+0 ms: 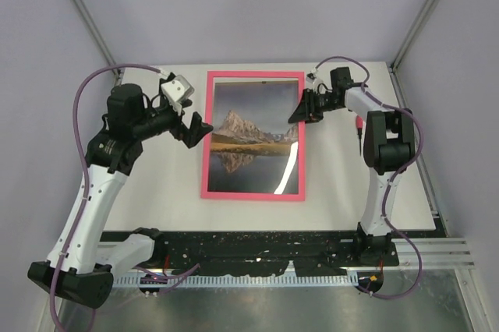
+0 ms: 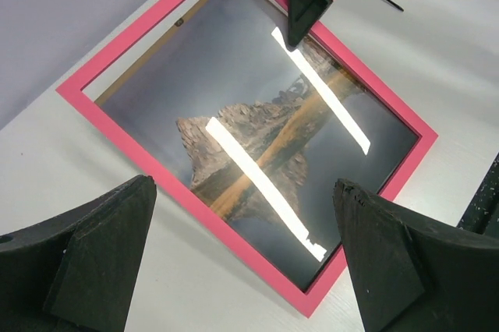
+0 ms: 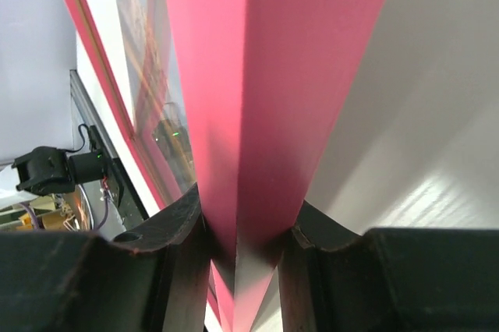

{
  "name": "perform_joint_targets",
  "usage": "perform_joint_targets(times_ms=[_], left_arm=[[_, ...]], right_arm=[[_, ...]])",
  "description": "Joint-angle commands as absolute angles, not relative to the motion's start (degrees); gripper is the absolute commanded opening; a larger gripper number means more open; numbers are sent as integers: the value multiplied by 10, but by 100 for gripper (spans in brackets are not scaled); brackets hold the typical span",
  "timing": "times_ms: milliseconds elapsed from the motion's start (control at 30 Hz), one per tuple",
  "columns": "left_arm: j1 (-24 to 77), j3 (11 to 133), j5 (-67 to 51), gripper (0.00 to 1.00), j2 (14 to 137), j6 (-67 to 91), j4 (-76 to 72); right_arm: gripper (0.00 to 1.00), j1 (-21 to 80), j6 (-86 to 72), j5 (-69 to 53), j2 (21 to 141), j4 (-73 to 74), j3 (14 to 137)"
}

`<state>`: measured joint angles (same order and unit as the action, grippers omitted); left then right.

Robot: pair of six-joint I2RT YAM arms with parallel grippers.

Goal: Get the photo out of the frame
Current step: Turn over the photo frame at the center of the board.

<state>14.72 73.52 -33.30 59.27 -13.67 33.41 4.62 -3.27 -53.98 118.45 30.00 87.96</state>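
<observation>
From above, the pink frame [image 1: 206, 137] is held partly raised over the middle of the white table [image 1: 156, 192]. The photo [image 1: 253, 133] of a mountain and lake sits inside it. The left gripper [image 1: 195, 129] is just beside the frame's left side. The right gripper [image 1: 304, 106] is at the frame's right side, near the top corner. A small red-handled screwdriver [image 1: 358, 125] lies on the table by the right arm.

In the left wrist view, the left gripper [image 2: 243, 192] is spread wide and holds nothing. Its two black fingers [image 2: 101, 262] hang over the near edge of the frame [image 2: 148, 24]. The photo [image 2: 257, 121] is in the frame, with two bright stripes of light shining on it. The right gripper [image 2: 300, 16] touches the far edge.

In the right wrist view, the right gripper [image 3: 242, 246] pinches the frame's pink edge [image 3: 249, 98] tightly between its fingers [image 3: 175, 231].
</observation>
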Motion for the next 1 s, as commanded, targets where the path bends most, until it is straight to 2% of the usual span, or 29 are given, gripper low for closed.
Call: perform_joint_targets(times_ms=[0,333,700,967], left_arm=[[142,704,-345,100,575,-129,294],[140,622,-332,100,574,-126,276],[140,540,-262,100,623,-44,177],[159,558,-230,100,722,-11,164]], right_arm=[[8,43,76,-437,1220,303,966],[8,39,97,-367,1314,410,1083],[36,39,106,-258,1308,422,1099],[40,40,117,-206,1298,426,1103]])
